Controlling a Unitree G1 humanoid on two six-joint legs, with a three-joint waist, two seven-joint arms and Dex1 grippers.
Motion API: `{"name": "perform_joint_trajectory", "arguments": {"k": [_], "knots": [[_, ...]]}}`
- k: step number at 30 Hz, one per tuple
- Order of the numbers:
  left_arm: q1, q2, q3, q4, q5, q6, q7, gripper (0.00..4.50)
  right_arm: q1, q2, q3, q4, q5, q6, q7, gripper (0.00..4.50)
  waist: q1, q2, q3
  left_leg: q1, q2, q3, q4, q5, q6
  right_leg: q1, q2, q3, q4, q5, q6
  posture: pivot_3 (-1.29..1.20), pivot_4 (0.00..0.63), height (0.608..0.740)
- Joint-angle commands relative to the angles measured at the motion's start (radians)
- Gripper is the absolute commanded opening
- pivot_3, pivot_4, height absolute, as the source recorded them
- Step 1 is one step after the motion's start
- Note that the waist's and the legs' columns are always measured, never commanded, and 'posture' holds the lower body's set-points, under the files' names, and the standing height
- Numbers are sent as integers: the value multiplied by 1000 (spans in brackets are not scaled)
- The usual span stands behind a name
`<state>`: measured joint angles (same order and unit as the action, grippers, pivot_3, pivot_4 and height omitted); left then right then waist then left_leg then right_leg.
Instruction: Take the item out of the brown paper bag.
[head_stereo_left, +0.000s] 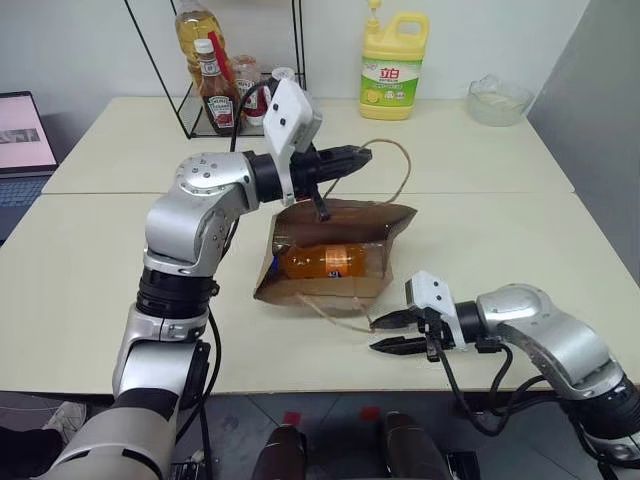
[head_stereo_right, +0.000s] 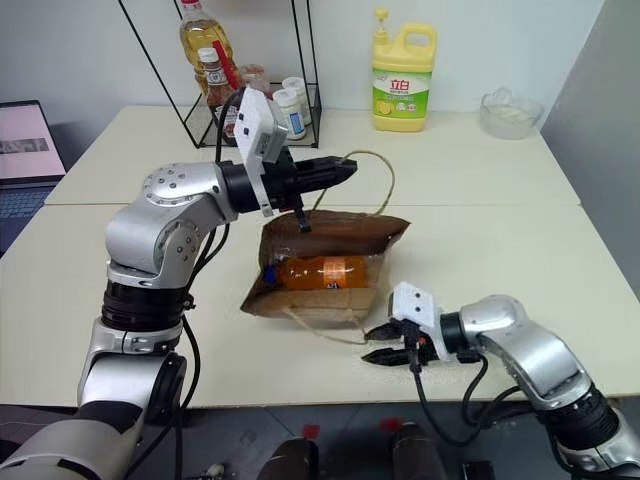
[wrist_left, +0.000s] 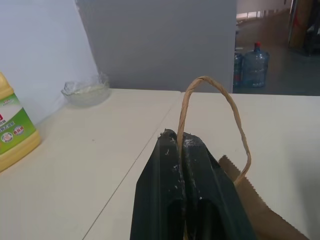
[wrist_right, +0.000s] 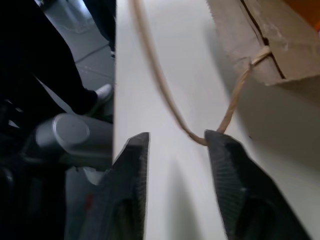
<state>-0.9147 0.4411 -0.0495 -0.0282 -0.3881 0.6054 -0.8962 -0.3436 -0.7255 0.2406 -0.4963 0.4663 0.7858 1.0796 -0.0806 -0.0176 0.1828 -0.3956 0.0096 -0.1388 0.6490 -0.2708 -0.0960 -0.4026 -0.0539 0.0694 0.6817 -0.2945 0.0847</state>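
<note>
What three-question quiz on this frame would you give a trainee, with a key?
1. True or false: the left gripper is shut on a cord handle of the brown paper bag.
2. Where is the orange drink bottle? A) on the wire rack B) inside the bag's open mouth C) between the right gripper's fingers
3. How do the fingers of the right gripper stand, and what is by them?

Key:
1. True; the handle is lifted and the bag's mouth held open.
2. B
3. Apart, holding nothing; the bag's lower cord handle hangs above the table by one fingertip.
</note>
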Motion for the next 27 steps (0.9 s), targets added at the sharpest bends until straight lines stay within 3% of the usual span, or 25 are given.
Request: {"name": "perform_joint_trajectory", "arguments": {"k": [1, 5, 8, 11, 15, 22, 27], "knots": [[-12, 10, 20, -44, -22, -3, 4, 0, -20, -15, -95, -85, 120, 98, -22, 3065, 0, 0, 0, 0, 0, 0, 0, 0, 0, 0, 0, 0, 0, 0, 0, 0, 150, 740], [-11, 11, 20, -44, -29, -1, 6, 0, -33, -49, -211, -115, 260, 226, -48, 4489, 0, 0, 0, 0, 0, 0, 0, 0, 0, 0, 0, 0, 0, 0, 0, 0, 150, 740], [-8, 12, 21, -45, -33, 0, 5, 0, -60, -110, -323, -82, 403, 348, -36, 4489, 1, 0, 0, 0, 0, 0, 0, 0, 0, 0, 0, 0, 0, 0, 0, 0, 150, 740], [-5, 13, 20, -47, -35, -1, 2, 0, -103, -137, -384, -25, 452, 381, -59, 4489, 2, 0, 0, 0, 0, 1, 0, -1, 1, 0, 0, 0, 0, 0, 0, 0, 150, 740], [-10, 10, 17, -43, -38, -1, 1, 0, -234, -70, -411, 65, 485, 403, -164, 4489, -3, 0, 0, 0, 0, 1, 0, -1, 2, 0, 0, 0, 0, 0, 0, 0, 150, 740], [-14, 13, 19, -39, -43, 8, 14, 0, -358, 90, -330, 21, 483, 401, -349, 4489, -2, 0, 0, -1, 0, 1, -1, 0, 0, -1, 0, 0, 0, 0, 0, 0, 150, 740], [-11, 9, 32, -41, -57, 31, 38, 0, -350, 131, -234, -4, 418, 341, -380, 4489, -2, 0, 0, -2, 0, 1, -1, 0, 0, -2, 0, 0, 0, 0, 0, 0, 150, 740]]}}
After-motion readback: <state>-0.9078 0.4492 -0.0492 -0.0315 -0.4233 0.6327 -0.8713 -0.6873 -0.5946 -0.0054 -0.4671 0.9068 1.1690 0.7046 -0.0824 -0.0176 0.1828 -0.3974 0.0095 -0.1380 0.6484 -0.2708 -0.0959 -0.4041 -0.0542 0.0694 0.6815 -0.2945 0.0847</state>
